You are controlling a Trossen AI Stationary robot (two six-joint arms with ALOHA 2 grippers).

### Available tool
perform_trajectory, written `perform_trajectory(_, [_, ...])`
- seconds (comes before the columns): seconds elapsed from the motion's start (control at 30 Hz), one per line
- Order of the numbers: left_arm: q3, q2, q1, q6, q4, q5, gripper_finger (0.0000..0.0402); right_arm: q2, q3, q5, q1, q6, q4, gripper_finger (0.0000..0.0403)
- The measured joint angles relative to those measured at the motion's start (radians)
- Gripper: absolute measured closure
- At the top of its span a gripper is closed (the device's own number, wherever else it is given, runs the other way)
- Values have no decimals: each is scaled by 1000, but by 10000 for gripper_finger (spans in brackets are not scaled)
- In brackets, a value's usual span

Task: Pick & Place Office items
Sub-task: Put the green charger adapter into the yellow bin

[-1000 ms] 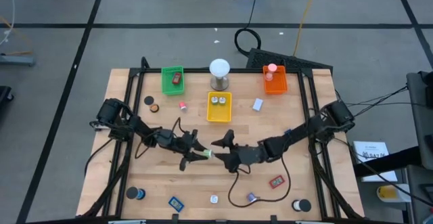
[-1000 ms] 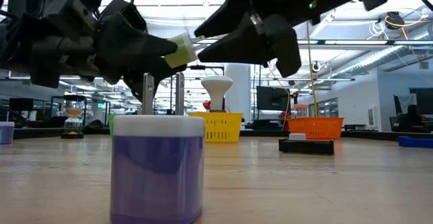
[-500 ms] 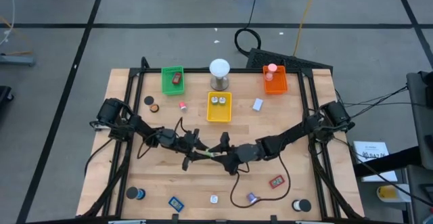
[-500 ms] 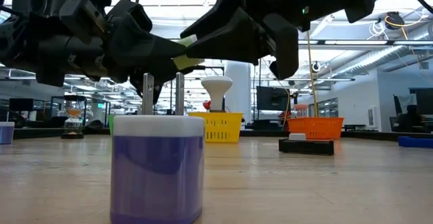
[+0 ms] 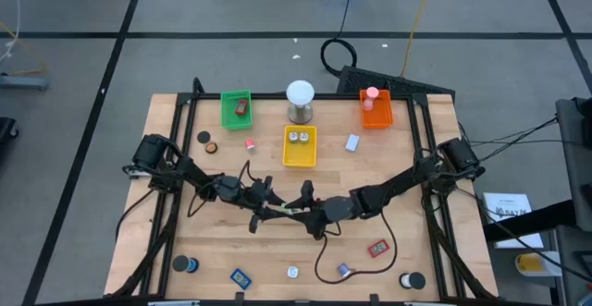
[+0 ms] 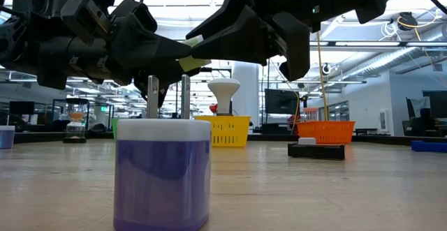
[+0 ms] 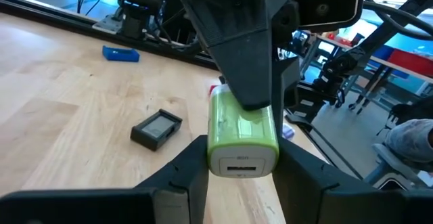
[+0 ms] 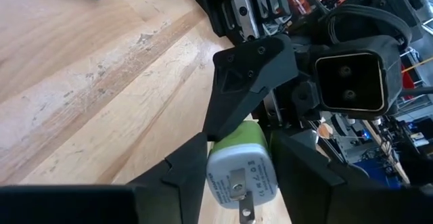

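Over the middle of the counter [image 5: 222, 241] the left claw [image 7: 241, 183] and the right claw [image 8: 233, 158] meet tip to tip, each one clenched on an end of the same green plug adapter [image 7: 242, 135], held up off the wood. Just past it lies a dark rectangular piece [image 7: 156, 128]. Nearer the front edge stands a purple plug adapter. Far behind are the yellow tray [image 5: 299, 154], the orange tray [image 5: 376, 115] and the green tray [image 5: 228, 112].
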Motion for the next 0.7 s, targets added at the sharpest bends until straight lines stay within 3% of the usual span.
perform_trajectory(0.27, [1,0,-10,15,5,-22,178,1,0,4,-5,18,-6,273])
perform_trajectory(0.5, [-25,-10,-13,72,-4,-62,156,-7,0,32,-12,65,-55,272])
perform_trajectory(0.7, [-138,-88,-13,111,-15,-250,163,-39,31,-1,-111,397,-415,271])
